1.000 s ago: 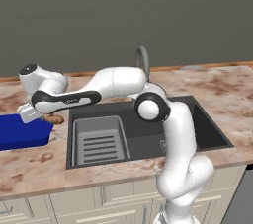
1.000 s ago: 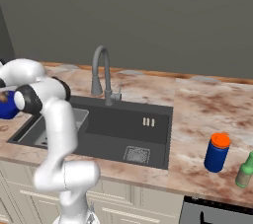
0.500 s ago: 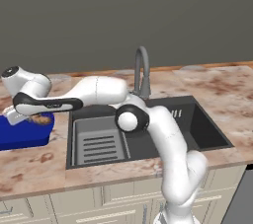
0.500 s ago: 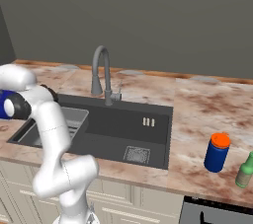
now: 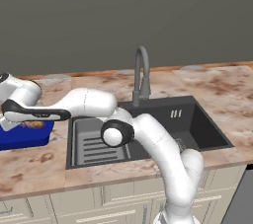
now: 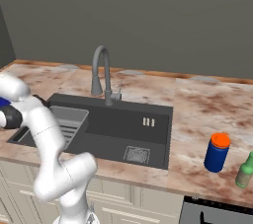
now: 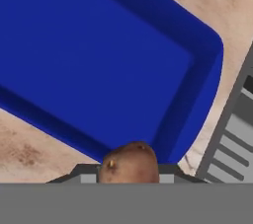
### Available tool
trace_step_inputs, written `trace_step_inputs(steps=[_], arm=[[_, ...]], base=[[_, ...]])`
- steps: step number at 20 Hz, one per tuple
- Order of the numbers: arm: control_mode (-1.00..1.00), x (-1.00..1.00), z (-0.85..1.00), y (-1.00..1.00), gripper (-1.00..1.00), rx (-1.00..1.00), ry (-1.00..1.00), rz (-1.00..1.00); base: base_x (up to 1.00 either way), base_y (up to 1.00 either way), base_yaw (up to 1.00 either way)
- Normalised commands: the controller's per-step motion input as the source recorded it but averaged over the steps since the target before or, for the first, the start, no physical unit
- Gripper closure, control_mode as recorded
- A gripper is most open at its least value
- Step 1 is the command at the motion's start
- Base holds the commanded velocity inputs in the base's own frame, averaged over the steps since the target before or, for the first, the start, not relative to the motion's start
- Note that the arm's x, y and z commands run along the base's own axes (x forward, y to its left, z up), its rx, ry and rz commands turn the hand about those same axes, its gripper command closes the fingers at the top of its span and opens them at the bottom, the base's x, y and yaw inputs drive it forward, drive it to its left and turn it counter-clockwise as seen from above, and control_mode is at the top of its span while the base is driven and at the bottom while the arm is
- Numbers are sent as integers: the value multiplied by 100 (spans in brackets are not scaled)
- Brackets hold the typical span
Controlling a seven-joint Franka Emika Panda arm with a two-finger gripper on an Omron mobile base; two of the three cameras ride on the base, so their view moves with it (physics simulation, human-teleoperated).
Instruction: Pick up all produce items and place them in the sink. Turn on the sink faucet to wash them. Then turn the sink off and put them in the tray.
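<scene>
The produce item, a small lumpy orange-brown piece, sits between the fingertips of my gripper, which is shut on it. Below it lies the deep blue tray, and the piece hangs over the tray's near rim. From the left base view, my arm reaches far left and the gripper holds the produce item over the tray on the counter left of the sink. The sink faucet stands behind the basin; no water is visible.
A light grey slatted rack fills the left half of the sink. On the counter to the right stand a blue canister with an orange lid and a green bottle. My arm crosses above the rack.
The arm has swung further left, carrying the produce item from beside the sink's left edge to over the blue tray and slightly lower. The grip stays shut.
</scene>
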Motion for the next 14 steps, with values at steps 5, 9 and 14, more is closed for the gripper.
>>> trace_step_inputs(steps=[5, 9, 14], arm=[[-100, 11, -31, 3, 100, 0, 0, 12], [-100, 14, -35, 0, 100, 0, 0, 14], [-100, 18, -32, 0, 100, 0, 0, 15]], base=[[0, 0, 0], [0, 0, 0], [0, 0, 0]])
